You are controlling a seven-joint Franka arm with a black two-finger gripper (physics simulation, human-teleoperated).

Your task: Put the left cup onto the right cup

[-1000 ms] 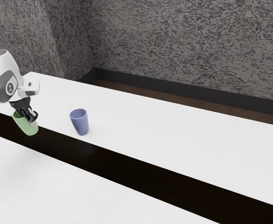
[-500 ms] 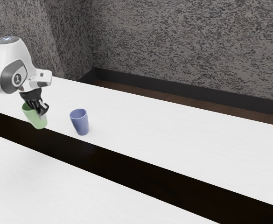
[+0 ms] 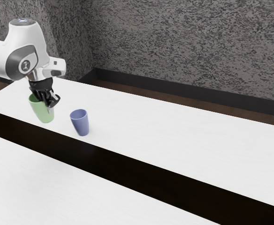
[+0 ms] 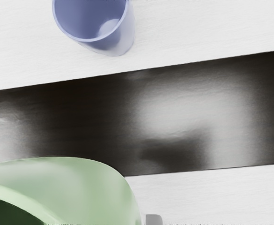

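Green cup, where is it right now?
The green cup hangs in the gripper at the exterior view's left, apart from the blue cup, which stands upright on the table just to the green cup's right in that view.

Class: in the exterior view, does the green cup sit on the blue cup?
No: the gripper holds the green cup in the air, apart from the blue cup.

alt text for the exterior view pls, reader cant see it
The black two-finger gripper holds a tilted light green plastic cup by its rim, to the exterior view's left of an upright blue plastic cup. The blue one stands on a white table with a dark stripe.
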